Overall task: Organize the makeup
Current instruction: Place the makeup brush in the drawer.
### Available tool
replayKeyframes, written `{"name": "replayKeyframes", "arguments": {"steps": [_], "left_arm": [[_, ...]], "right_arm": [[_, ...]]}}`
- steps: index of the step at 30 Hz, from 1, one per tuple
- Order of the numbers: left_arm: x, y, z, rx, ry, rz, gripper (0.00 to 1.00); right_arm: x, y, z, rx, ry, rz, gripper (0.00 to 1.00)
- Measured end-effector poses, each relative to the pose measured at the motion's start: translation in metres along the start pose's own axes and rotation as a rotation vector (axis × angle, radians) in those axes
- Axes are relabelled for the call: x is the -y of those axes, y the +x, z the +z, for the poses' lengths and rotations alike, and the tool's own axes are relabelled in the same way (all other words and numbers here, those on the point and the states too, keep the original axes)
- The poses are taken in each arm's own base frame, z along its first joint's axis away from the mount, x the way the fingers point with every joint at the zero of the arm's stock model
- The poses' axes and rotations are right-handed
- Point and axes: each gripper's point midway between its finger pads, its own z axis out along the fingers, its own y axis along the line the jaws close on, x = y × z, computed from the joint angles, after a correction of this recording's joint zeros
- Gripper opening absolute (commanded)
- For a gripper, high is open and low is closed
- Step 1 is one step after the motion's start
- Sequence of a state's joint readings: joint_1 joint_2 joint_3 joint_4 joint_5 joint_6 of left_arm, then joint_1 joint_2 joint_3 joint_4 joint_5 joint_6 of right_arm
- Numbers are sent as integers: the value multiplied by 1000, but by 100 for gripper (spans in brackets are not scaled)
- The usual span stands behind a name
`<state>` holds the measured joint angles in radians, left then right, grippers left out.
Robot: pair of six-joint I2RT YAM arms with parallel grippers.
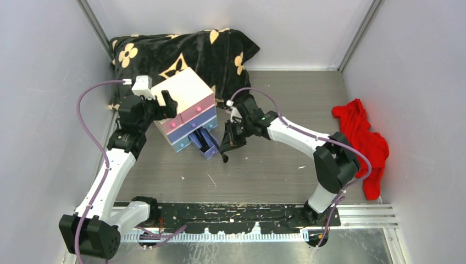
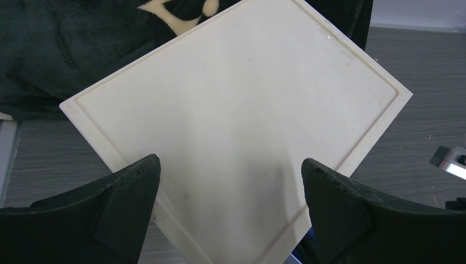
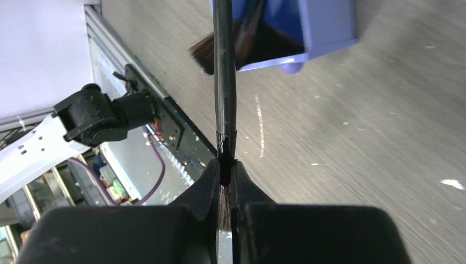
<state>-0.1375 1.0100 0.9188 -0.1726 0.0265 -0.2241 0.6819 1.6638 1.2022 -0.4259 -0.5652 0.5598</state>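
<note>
Holding the brush (image 3: 223,82) near its ferrule, your right end effector (image 3: 226,171) is clamped tight on it. The bristles sit back between the pads and the handle points out toward the open drawer (image 3: 324,27). That grip looks chosen so the handle leads into the drawer lengthwise. The brush hangs clear of the surface (image 3: 357,137), just beside the drawer's front end on its right. Its tip runs out of the wrist view, so you cannot tell whether it is over the drawer yet.

A second brush (image 3: 204,52) lies in the drawer with its bristles behind the front lip, so aim alongside it, not onto it.

Your left end effector (image 2: 231,168) stands wide apart over the white top of the chest (image 2: 236,99), gripping nothing. I judge it is there to steady the chest against a push from the right arm, though contact cannot be told. You will likely need the handle clear above the drawer's front wall before letting go.
</note>
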Motion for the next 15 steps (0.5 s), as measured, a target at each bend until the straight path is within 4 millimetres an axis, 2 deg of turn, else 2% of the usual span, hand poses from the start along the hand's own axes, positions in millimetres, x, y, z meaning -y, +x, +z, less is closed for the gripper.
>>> {"name": "replayKeyframes", "arguments": {"steps": [8, 15], "left_arm": [[0, 0, 0, 0, 0, 0, 100], [0, 0, -3, 1, 0, -1, 100]], "right_arm": [[-33, 13, 17, -39, -85, 3, 1], [-33, 8, 27, -41, -86, 51, 1]]}}
